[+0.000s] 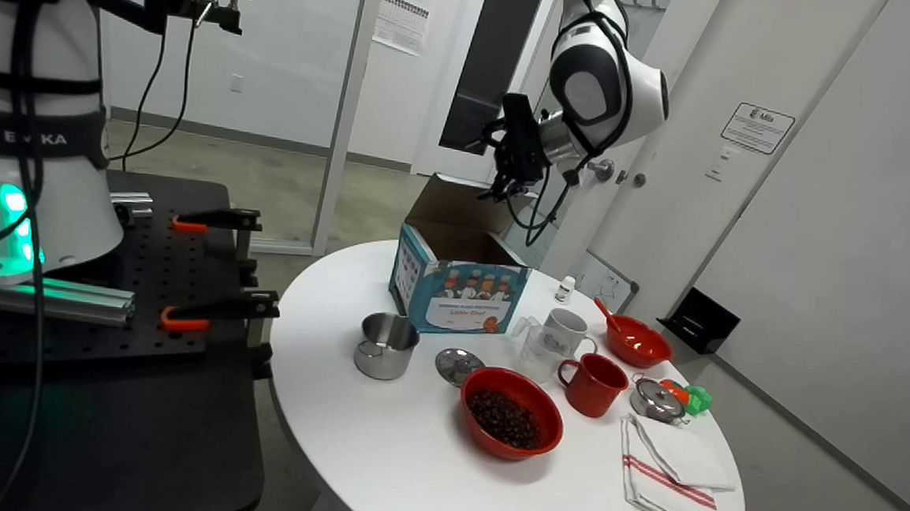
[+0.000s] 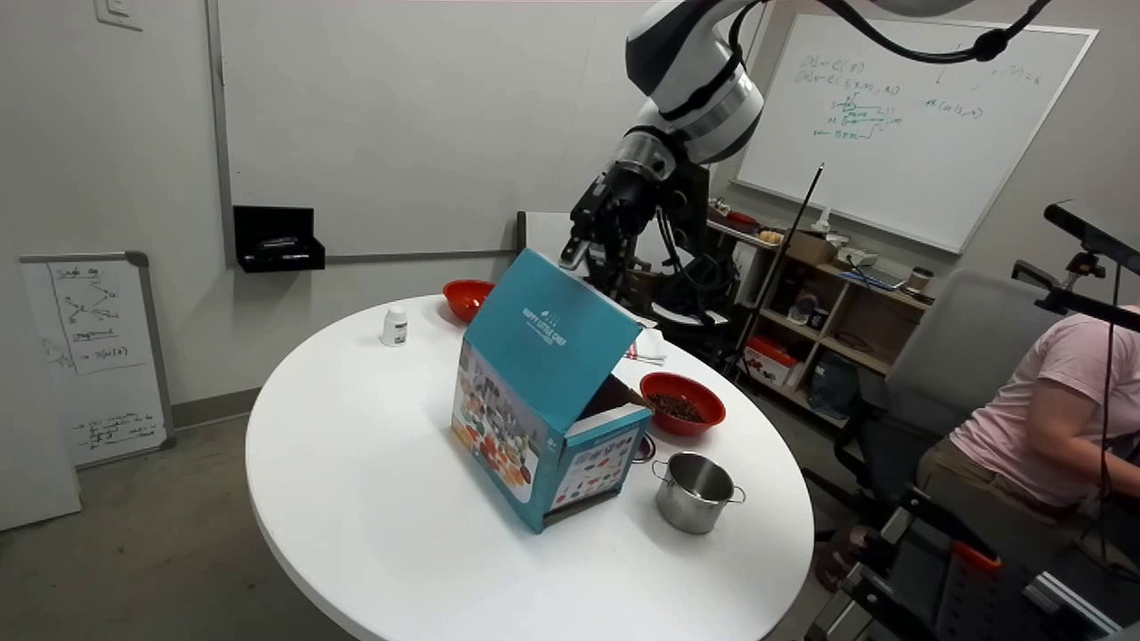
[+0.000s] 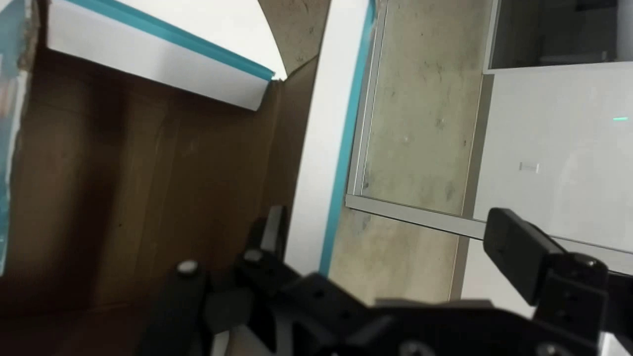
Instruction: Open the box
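Observation:
The teal-blue box (image 1: 420,301) stands on the round table in both exterior views, its lid (image 2: 552,356) raised and tilted. The lid's brown inside (image 1: 446,204) faces the gripper in an exterior view. In the wrist view the box's brown interior (image 3: 188,173) fills the left side. My gripper (image 1: 485,170) is open and empty at the lid's upper edge; it also shows behind that edge in an exterior view (image 2: 588,264). In the wrist view a white strip with a teal edge (image 3: 321,163) runs between the spread fingers (image 3: 395,240), close to the left finger. Contact cannot be told.
A steel pot (image 1: 386,348), a red bowl of dark beans (image 1: 519,441), a red mug (image 1: 593,384), clear and white cups (image 1: 569,331), a second red bowl (image 1: 639,344) and a folded towel (image 1: 678,475) stand around the box. A white bottle (image 2: 394,326) is behind it.

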### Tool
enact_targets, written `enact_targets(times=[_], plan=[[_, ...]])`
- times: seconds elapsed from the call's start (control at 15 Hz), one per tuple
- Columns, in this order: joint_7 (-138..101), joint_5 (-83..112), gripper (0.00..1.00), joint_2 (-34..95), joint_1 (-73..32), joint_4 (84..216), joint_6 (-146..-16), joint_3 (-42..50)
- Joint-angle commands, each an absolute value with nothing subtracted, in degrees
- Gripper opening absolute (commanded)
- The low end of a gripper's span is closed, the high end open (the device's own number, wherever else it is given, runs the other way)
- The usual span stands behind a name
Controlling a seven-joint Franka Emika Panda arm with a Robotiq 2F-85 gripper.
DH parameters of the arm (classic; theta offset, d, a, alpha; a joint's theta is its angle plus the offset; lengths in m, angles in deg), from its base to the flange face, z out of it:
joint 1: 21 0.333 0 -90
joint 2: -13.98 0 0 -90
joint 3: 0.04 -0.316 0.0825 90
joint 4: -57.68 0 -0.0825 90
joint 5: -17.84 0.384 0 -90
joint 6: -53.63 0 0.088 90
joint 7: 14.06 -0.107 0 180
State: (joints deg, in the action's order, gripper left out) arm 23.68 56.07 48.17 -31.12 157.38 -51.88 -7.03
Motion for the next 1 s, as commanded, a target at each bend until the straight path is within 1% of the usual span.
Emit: enact_targets(times=[0.0, 0.27, 0.8, 0.93], plan=[[20.9, 55.9, 1.00, 44.6, -28.5, 159.3, -52.5, -7.0], [16.8, 54.9, 1.00, 43.2, -24.9, 158.7, -52.5, -7.6], [3.5, 52.2, 1.00, 46.2, -16.9, 155.9, -53.7, -9.2], [-0.4, 51.2, 1.00, 46.8, -15.4, 155.7, -55.9, -9.0]])
